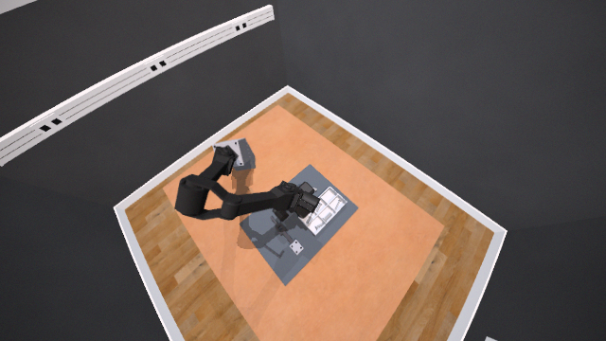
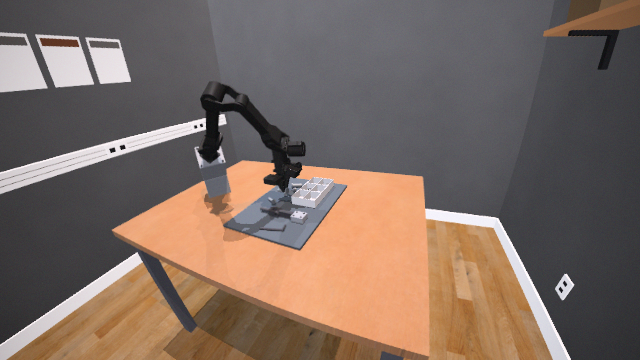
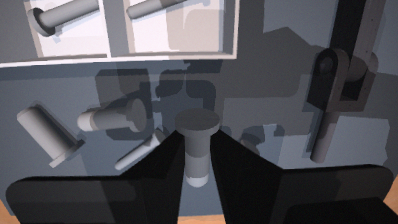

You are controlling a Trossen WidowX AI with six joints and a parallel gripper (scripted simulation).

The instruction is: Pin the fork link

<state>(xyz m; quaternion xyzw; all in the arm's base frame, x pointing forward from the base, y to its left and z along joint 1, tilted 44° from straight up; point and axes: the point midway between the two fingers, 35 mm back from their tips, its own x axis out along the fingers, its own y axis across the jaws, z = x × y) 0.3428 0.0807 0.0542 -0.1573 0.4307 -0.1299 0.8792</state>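
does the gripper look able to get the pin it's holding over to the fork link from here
Probably yes. The gripper is shut on the pin, held above the mat, and nothing stands between it and the fork link nearby.

Dim, even overhead light; soft overlapping shadows, wide-angle bending at edges.

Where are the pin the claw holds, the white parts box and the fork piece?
Held pin (image 3: 197, 129): wrist view, on its shaft just under the head.
White parts box (image 2: 300, 201): exterior view, on its near wall.
Fork link (image 3: 325, 85): wrist view, on its dark near cheek.
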